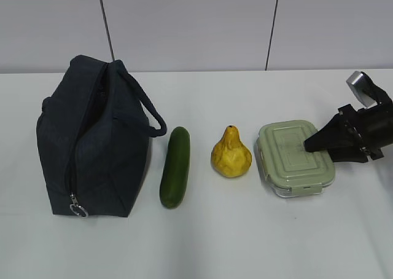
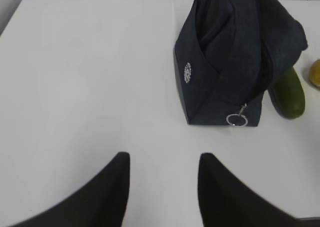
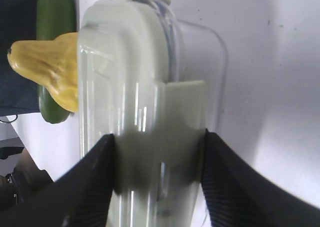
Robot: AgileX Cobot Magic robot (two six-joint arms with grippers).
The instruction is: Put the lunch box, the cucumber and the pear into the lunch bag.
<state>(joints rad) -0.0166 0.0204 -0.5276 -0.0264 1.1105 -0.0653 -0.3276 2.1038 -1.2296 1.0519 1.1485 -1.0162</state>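
Clear rectangular lunch box point(image 1: 296, 159) with sage-green snap lid sitting on white table point(image 1: 245, 242), right of lumpy yellow pear point(image 1: 231, 153) and dark green cucumber point(image 1: 175, 166). Right gripper point(image 3: 160, 152) reaching in low from right, jaws clamping box's end. Navy fabric lunch bag point(image 1: 92, 144) standing far left, zipper open. Left gripper point(image 2: 162, 179) hovering over bare table, jaws apart, holding nothing.

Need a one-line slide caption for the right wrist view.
Right end effector straddling the lunch box at its lid latch, with the pear and cucumber beyond.
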